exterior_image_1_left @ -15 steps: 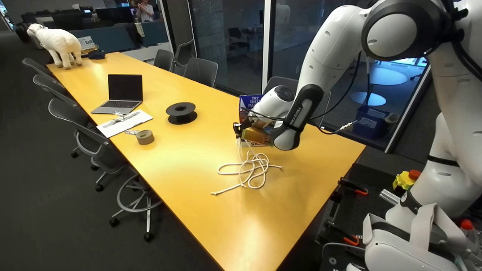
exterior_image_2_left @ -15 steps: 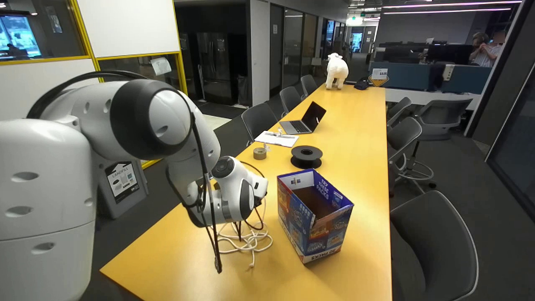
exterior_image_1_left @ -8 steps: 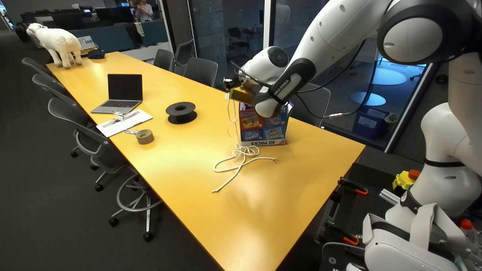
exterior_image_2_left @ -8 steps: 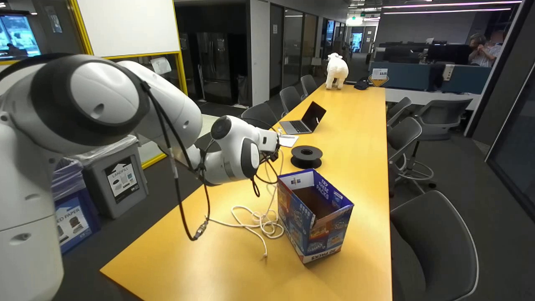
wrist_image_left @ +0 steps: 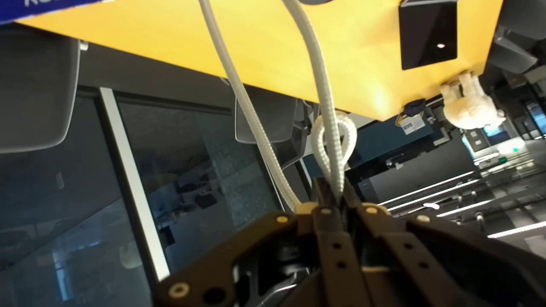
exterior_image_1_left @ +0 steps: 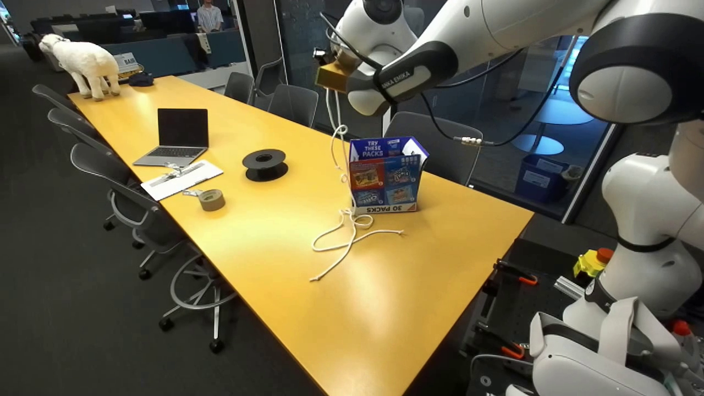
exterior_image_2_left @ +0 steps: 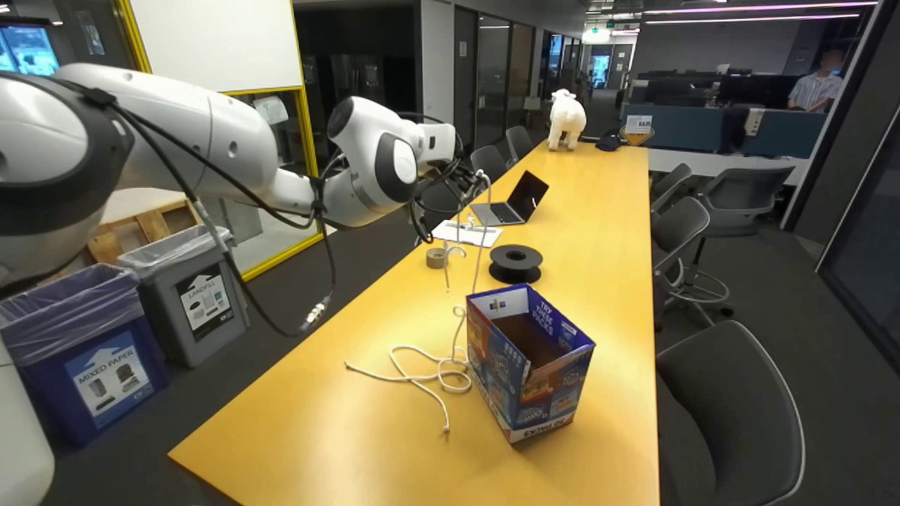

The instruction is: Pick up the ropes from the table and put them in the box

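Note:
My gripper (wrist_image_left: 338, 187) is shut on the white rope (wrist_image_left: 327, 102) in the wrist view, with a small loop standing out between the fingertips. In an exterior view the gripper (exterior_image_2_left: 472, 184) is high above the table, higher than the box and off to its side. The rope hangs down in strands with small loops. Its lower part lies on the table beside the box in both exterior views (exterior_image_1_left: 330, 267) (exterior_image_2_left: 445, 422). I cannot tell whether it is one rope or more. The open-topped blue snack box (exterior_image_1_left: 385, 181) stands upright; its inside (exterior_image_2_left: 520, 334) shows a brown bottom.
A black spool (exterior_image_1_left: 265, 165), a tape roll (exterior_image_1_left: 212, 200), a white clipboard (exterior_image_1_left: 184, 180) and an open laptop (exterior_image_1_left: 181, 135) stand farther along the yellow table (exterior_image_1_left: 385, 330). A white toy sheep (exterior_image_1_left: 82, 63) is at the far end. Chairs line both sides.
My gripper has risen from low over the table to well above the box's height, drawing the rope up. The rope's pile on the table is smaller and a longer length hangs.

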